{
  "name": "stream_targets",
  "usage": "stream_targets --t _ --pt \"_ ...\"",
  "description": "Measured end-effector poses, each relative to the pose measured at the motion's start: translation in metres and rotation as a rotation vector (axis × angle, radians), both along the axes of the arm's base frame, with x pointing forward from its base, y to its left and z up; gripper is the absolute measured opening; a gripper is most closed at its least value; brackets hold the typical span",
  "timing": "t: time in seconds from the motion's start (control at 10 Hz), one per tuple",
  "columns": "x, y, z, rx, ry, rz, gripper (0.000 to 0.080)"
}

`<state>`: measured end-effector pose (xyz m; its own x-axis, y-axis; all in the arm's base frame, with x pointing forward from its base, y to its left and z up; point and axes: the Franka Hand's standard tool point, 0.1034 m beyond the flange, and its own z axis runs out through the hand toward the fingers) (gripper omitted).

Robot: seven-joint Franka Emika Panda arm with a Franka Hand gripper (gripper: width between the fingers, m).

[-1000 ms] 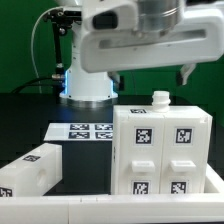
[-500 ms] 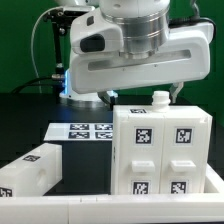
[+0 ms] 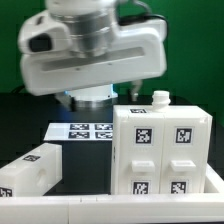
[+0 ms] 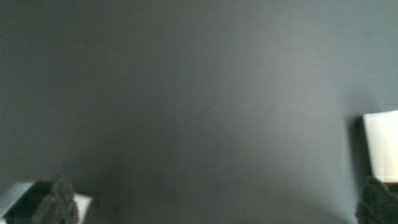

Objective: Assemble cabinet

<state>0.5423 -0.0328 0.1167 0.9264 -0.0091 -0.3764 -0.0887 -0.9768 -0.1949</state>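
The cabinet body (image 3: 160, 150) is a tall white box with square tags on its front, standing at the exterior view's right, with a small white knob (image 3: 160, 98) on top. A smaller white tagged box (image 3: 30, 172) lies at the lower left. My gripper (image 3: 98, 95) hangs above the table behind these parts, left of the cabinet's top, and touches nothing. In the wrist view the gripper (image 4: 222, 200) is open over dark table, with two dark fingertips (image 4: 63, 200) showing low in the picture and nothing between the fingers. A white part (image 4: 381, 145) shows at that view's edge.
The marker board (image 3: 85, 131) lies flat on the black table behind the cabinet. The white robot pedestal (image 3: 88, 97) stands at the back. A white rim (image 3: 110, 212) runs along the front edge.
The gripper has moved towards the exterior view's left and lower, from above the cabinet's top to above the marker board. The white parts have not moved.
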Motion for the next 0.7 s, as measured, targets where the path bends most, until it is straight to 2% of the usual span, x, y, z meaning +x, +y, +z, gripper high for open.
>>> stream_targets --t 0.2,0.4,0.6,0.7 --pt "0.0 0.003 -0.001 0.0 0.001 0.005 0.0797" --pt "0.001 0.0 -0.002 -0.01 -0.004 -0.01 0.0797" --pt "0.015 -0.019 -0.005 -0.079 -0.095 -0.046 0.0797" --pt "0.02 -0.027 -0.008 -0.088 -0.183 -0.051 0.0797"
